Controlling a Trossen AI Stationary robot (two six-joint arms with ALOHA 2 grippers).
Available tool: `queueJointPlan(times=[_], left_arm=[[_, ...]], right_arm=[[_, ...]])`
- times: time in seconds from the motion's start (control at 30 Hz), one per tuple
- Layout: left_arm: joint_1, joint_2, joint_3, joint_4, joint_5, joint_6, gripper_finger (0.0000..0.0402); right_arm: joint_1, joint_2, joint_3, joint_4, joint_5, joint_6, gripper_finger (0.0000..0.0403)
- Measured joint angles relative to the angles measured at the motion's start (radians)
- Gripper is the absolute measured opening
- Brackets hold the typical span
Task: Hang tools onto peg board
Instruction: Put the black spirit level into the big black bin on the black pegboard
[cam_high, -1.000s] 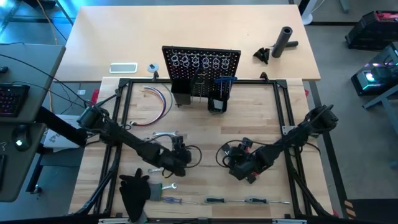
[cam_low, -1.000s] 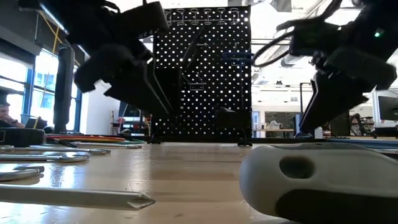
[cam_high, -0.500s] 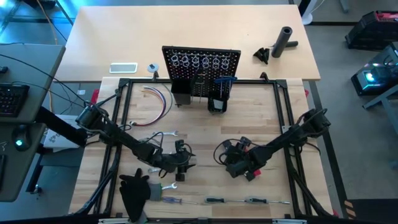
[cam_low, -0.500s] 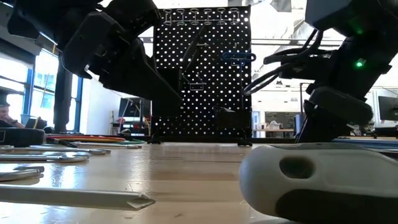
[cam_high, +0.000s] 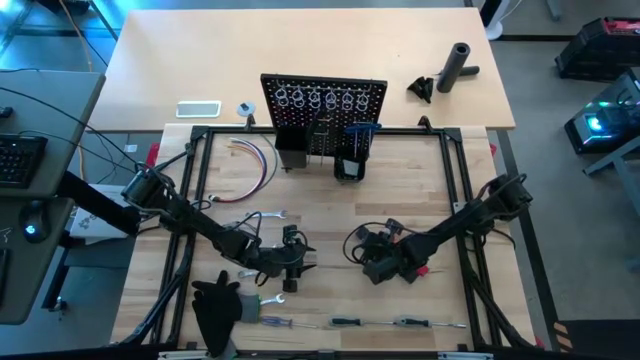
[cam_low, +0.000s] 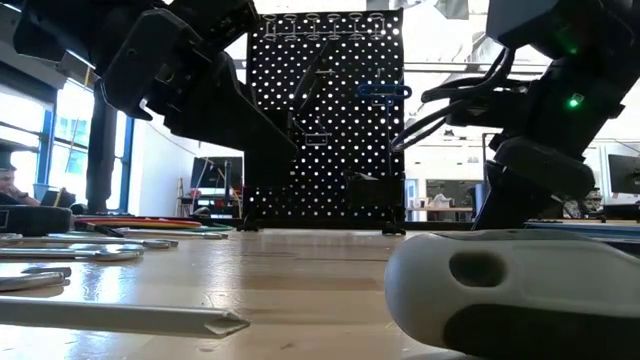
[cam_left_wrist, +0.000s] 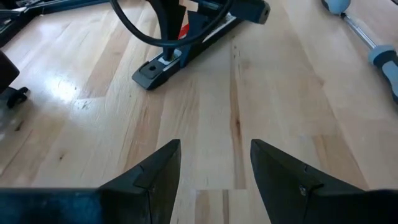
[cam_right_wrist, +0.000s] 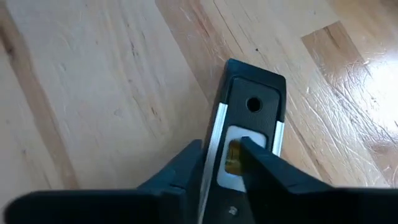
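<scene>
while the peg board (cam_high: 323, 112) stands upright at the far middle of the table (cam_high: 330, 215), the left gripper (cam_high: 303, 259) sits low over bare wood well in front of it and toward its left, fingers (cam_left_wrist: 155, 171) spread apart with nothing between them. silver wrenches (cam_high: 262, 217) lie to the left of that gripper, around its arm. farther right, in front of the board's right half, the right gripper (cam_high: 413, 270) is down at the table, its fingers (cam_right_wrist: 186, 165) pinched on either side of the black-yellow level (cam_right_wrist: 244, 134), which lies flat on the wood. screwdrivers (cam_high: 400, 322) lie along the near edge, farthest from the board.
</scene>
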Motion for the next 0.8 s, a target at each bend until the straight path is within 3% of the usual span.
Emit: queueJointPlan(times=[0.23, 0.37, 0.63, 0.8], left_arm=[[0.0, 0.0, 0.0, 0.001, 0.0, 0.0, 0.0188], [0.002, 0.0, 0.0, 0.009, -0.001, 0.0, 0.0188], [0.002, 0.0, 0.0, 0.03, -0.003, 0.008, 0.0188], [0.002, 0.0, 0.0, 0.029, -0.002, 0.008, 0.0188]], right_arm=[[-0.003, -0.064, -0.004, -0.01, -0.013, -0.064, 0.0015], [-0.003, -0.096, -0.004, -0.011, -0.005, -0.094, 0.0002], [0.001, -0.121, -0.002, -0.004, -0.019, -0.154, 0.004], [0.003, -0.121, -0.002, -0.032, -0.014, -0.164, 0.0137]])
